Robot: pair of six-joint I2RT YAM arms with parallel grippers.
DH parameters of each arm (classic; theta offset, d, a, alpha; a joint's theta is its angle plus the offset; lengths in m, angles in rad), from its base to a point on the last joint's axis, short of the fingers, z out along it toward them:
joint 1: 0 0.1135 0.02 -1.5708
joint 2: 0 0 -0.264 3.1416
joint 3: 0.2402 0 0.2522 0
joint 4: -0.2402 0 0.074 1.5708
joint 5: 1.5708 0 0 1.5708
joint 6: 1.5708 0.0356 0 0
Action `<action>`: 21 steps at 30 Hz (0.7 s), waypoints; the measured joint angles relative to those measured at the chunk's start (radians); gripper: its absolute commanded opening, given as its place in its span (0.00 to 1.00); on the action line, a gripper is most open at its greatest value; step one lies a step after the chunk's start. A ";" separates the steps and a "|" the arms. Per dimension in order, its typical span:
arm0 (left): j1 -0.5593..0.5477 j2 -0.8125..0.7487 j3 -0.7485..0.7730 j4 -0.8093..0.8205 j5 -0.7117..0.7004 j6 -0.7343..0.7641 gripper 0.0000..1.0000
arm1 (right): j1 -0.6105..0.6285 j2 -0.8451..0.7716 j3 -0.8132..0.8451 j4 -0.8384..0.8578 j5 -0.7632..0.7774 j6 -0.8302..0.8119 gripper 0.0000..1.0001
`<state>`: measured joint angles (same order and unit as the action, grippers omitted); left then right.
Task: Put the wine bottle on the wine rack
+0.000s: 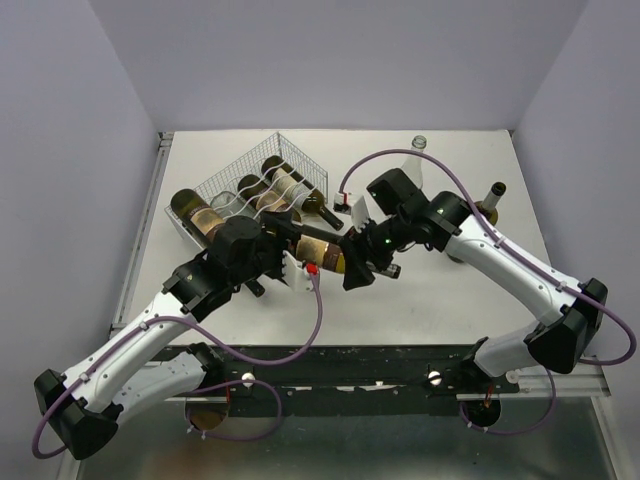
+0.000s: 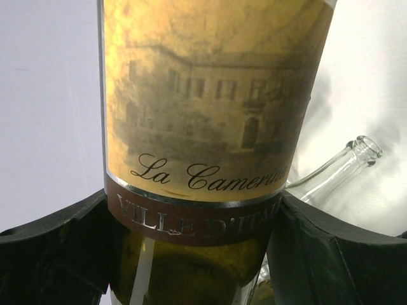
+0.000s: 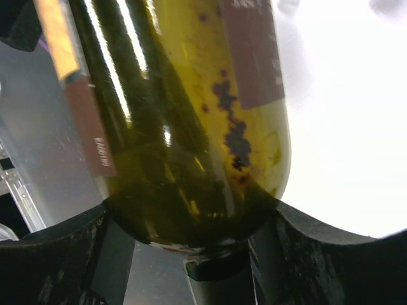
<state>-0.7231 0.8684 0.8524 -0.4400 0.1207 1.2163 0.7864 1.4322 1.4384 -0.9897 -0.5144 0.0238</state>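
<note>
Green wine bottle [image 2: 210,101] (just 1) clenched in the left jaws, right jaws closing at its base.

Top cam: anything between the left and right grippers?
The wine bottle fills the gap; left gripper grips it and right gripper is closing at its base. Top view shows it, wrist views confirm.

From overhead, the left gripper [image 1: 298,262] and right gripper [image 1: 350,262] covered most of the wine bottle [image 1: 326,258]. The left wrist view cut its label off at the top edge, and it hid the body of the clear bottle [image 2: 343,162]
</note>
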 measured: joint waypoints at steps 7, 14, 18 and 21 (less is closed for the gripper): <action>0.019 0.000 -0.014 -0.008 -0.006 -0.014 0.00 | 0.007 0.000 -0.016 -0.011 0.005 -0.032 0.31; 0.028 -0.006 -0.040 -0.005 -0.014 -0.027 0.34 | 0.017 0.010 -0.016 -0.024 0.015 -0.042 0.01; 0.028 -0.027 -0.084 0.047 -0.019 -0.035 0.99 | 0.019 0.013 -0.016 -0.020 0.033 -0.041 0.01; 0.028 -0.057 -0.125 0.105 -0.023 -0.056 0.99 | 0.028 0.011 -0.016 -0.010 0.053 -0.030 0.01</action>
<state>-0.6949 0.8116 0.7277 -0.3351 0.0982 1.1603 0.8146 1.4437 1.4220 -0.9997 -0.4614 -0.0063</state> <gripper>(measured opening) 0.916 0.422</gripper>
